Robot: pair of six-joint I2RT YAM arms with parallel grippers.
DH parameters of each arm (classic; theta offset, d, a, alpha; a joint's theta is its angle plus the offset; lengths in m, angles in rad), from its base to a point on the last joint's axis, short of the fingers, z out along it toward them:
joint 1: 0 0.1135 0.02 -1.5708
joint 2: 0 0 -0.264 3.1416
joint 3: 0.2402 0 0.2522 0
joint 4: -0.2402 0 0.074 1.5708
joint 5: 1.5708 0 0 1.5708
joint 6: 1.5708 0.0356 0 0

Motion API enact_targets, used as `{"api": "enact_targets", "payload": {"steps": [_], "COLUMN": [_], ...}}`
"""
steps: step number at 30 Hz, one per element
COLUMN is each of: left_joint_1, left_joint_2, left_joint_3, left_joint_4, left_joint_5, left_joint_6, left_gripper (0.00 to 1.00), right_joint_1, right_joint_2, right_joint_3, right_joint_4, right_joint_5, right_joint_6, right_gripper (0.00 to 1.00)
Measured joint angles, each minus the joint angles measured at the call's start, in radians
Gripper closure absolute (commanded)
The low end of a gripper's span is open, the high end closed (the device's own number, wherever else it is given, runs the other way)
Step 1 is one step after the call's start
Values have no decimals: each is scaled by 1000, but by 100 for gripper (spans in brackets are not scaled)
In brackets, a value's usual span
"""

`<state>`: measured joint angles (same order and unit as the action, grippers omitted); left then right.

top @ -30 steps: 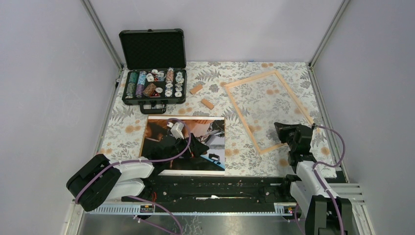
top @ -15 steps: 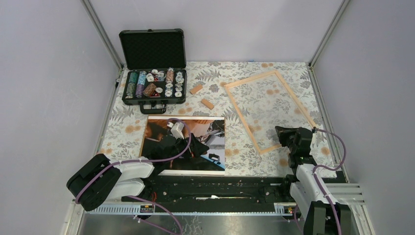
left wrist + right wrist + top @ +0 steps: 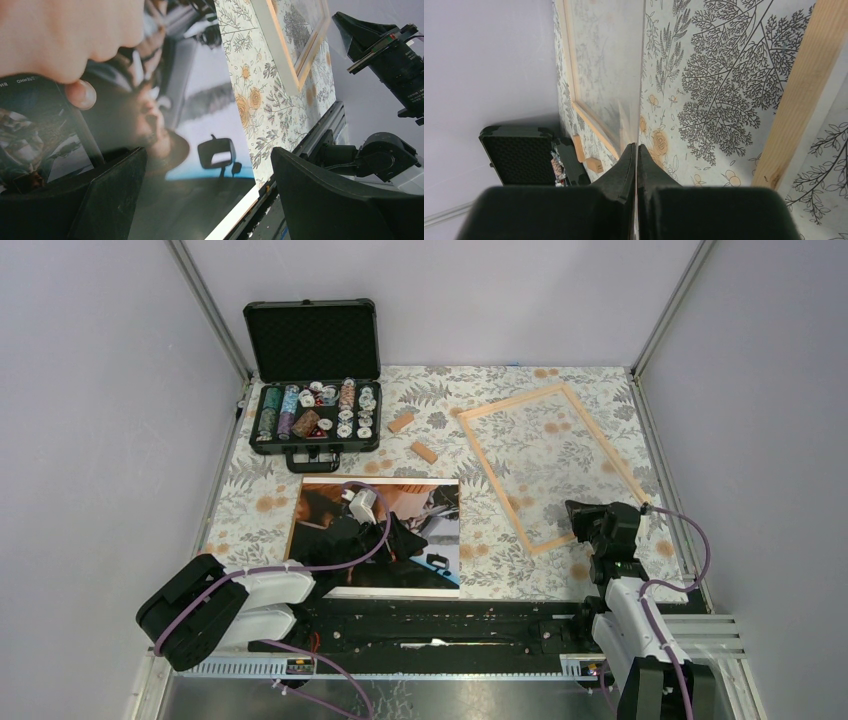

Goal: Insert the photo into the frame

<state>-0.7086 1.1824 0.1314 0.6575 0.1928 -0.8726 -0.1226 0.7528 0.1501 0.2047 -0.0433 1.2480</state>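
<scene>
right gripper (image 3: 574,517) has pulled back a little toward the near edge of the table; nothing else has moved. its fingers are pressed together on a thin clear sheet (image 3: 609,65), by the near corner of the frame (image 3: 496,483). the frame lies flat on the right side of the table, turned at a slant. the photo (image 3: 445,550) lies flat, picture side up, on the near left side, well apart from the frame. left gripper (image 3: 210,200) hangs low over the photo with its fingers wide apart, holding nothing. at the back left is an open black case (image 3: 315,390), with two small wooden blocks (image 3: 412,436) beside it.
</scene>
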Motion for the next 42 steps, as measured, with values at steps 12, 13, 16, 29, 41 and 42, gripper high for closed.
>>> {"api": "enact_targets", "payload": {"steps": [12, 13, 16, 29, 41, 42], "left_joint_1": [0, 0, 0, 0, 0, 0], "left_joint_2": [0, 0, 0, 9, 10, 10], "left_joint_3": [0, 0, 0, 3, 4, 4], "left_joint_4": [0, 0, 0, 0, 0, 0], "left_joint_5": [5, 5, 5, 6, 6, 6], "left_joint_6": [0, 0, 0, 0, 0, 0], "left_gripper": [1, 1, 1, 1, 1, 1], "right_joint_1": [-11, -11, -12, -15, -15, -15], "right_joint_2": [16, 16, 16, -11, -16, -11], "right_joint_3": [0, 0, 0, 0, 0, 0], "right_joint_4": [-13, -13, -13, -47, -65, -65], "right_joint_5": [-14, -18, -22, -27, -29, -29], "right_joint_6": [-5, -5, -5, -5, -6, -6], "right_gripper": [100, 100, 100, 100, 100, 100]}}
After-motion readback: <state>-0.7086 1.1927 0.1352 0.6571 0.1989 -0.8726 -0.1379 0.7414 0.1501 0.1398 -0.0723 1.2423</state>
